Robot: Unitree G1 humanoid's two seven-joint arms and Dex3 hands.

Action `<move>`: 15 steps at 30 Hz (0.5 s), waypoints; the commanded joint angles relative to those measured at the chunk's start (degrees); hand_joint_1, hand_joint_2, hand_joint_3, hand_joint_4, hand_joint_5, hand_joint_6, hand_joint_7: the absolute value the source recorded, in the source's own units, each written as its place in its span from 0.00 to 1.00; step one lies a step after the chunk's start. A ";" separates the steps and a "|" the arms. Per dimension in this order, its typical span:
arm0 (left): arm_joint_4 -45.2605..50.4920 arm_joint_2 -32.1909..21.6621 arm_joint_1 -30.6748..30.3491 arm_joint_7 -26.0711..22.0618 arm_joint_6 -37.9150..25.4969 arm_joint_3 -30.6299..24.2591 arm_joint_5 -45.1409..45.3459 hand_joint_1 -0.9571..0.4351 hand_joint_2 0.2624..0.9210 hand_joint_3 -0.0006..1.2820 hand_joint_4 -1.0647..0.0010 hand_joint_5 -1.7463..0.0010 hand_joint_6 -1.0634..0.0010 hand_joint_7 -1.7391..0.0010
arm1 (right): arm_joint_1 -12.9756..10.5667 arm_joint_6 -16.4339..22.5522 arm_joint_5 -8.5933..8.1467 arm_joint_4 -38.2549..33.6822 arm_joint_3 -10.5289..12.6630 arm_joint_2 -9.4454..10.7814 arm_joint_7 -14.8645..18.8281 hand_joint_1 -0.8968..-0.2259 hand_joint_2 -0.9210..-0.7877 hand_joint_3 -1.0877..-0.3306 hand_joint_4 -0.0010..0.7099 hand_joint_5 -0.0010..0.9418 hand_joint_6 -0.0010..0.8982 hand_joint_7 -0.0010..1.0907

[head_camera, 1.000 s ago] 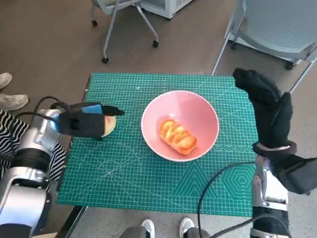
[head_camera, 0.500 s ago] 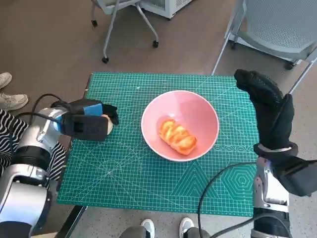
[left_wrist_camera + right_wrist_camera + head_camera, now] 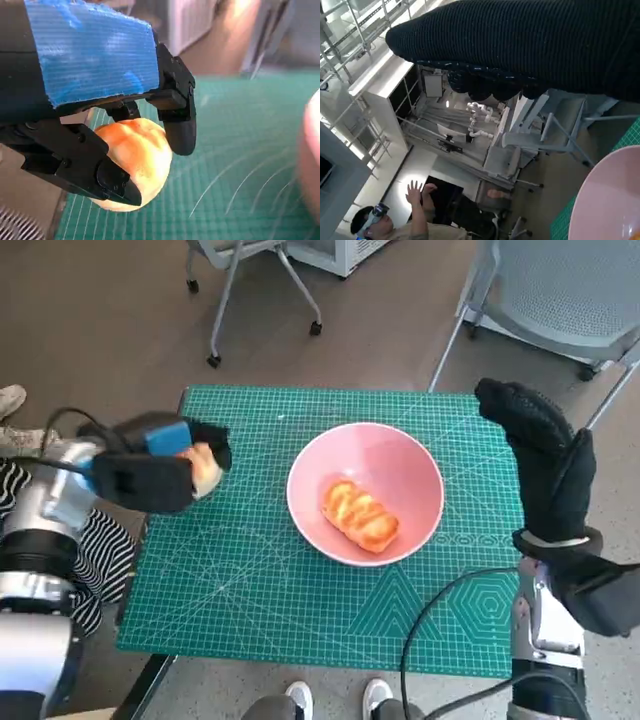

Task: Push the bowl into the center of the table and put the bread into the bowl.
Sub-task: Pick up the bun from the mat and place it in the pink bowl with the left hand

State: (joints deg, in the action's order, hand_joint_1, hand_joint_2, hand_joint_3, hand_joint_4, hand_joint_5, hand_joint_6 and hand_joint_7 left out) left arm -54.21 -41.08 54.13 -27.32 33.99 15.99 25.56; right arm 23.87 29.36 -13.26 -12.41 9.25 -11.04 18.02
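Bread roll [image 3: 205,468] is held in the left hand [image 3: 150,475], fingers [image 3: 177,117] clamped round it, lifted clear of the surface [image 3: 250,590] near its left edge. Bowl [image 3: 400,465] is seen near mid-surface, well apart to the roll's right, with a braided bread [image 3: 360,515] already inside. Left hand is judged the nearer; carry runs upward. Right hand [image 3: 545,465] is raised, holding nothing, fingers straight, just beyond the bowl's right rim.

No readable text, label, brand or number shows in any view; the green cutting mat [image 3: 300,610] carries only white grid lines and shapes
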 commanded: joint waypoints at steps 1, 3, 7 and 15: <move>8.38 -1.21 -0.05 -2.06 0.30 -2.97 -4.15 0.69 1.00 0.04 0.29 0.42 0.42 0.28 | -0.98 -0.88 0.25 -0.47 -0.01 0.08 -0.31 0.33 0.00 0.49 0.34 0.01 0.14 0.45; 12.44 -1.09 -0.59 -2.87 -0.52 -4.15 -5.80 0.69 1.00 0.03 0.27 0.43 0.41 0.29 | -0.92 -0.88 0.22 -0.55 -0.07 0.16 -0.31 0.33 0.00 0.49 0.34 0.01 0.14 0.45; 20.31 -0.59 -1.68 -4.10 -3.24 -5.61 -7.86 0.69 0.99 0.02 0.26 0.43 0.40 0.30 | -0.82 -0.94 0.12 -0.69 -0.14 0.23 -0.31 0.32 0.00 0.49 0.34 0.01 0.15 0.45; 34.63 2.22 -2.71 -4.64 -8.94 -5.88 -8.75 0.69 0.99 0.01 0.24 0.42 0.37 0.34 | -0.71 -0.53 0.15 -1.19 -0.28 0.43 -0.21 0.32 0.00 0.50 0.34 0.01 0.15 0.45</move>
State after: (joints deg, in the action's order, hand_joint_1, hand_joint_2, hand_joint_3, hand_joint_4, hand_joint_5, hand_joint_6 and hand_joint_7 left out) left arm -24.41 -40.21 52.55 -31.42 26.86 10.09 17.43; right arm 23.88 29.30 -13.28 -12.56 9.02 -10.97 18.01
